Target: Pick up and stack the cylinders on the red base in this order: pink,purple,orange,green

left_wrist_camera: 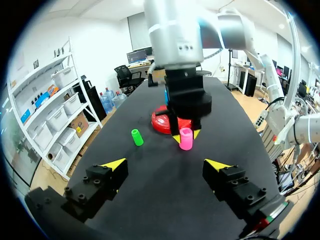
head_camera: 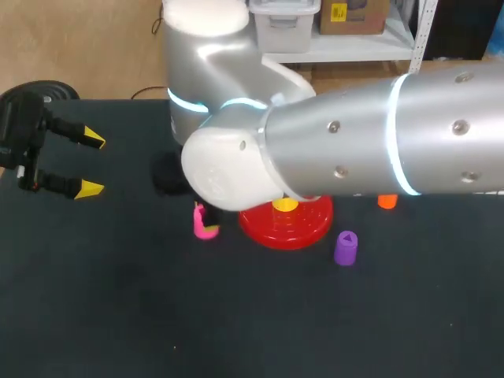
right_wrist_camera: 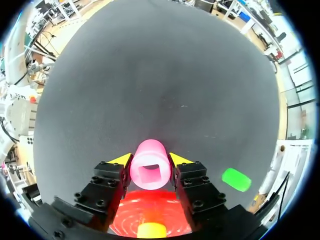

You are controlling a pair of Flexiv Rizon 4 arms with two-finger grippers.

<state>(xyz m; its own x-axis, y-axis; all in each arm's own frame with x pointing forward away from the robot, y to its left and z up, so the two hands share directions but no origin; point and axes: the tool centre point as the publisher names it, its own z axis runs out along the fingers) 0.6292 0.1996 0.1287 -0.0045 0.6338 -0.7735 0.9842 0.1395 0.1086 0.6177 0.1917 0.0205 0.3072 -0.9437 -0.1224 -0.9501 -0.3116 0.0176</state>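
Just beside the red base, my right end effector is clamped on the pink cylinder, my left end effector gapes empty, and nothing is stacked: purple cylinder, orange cylinder and green cylinder wait.

base glossy plastic | table matt blk | pink cyl smooth plastic

head view: right arm hides the red base's far half, the right gripper and upper pink cylinder beside the base, and most of the orange cylinder. green cylinder: hidden behind that arm too.
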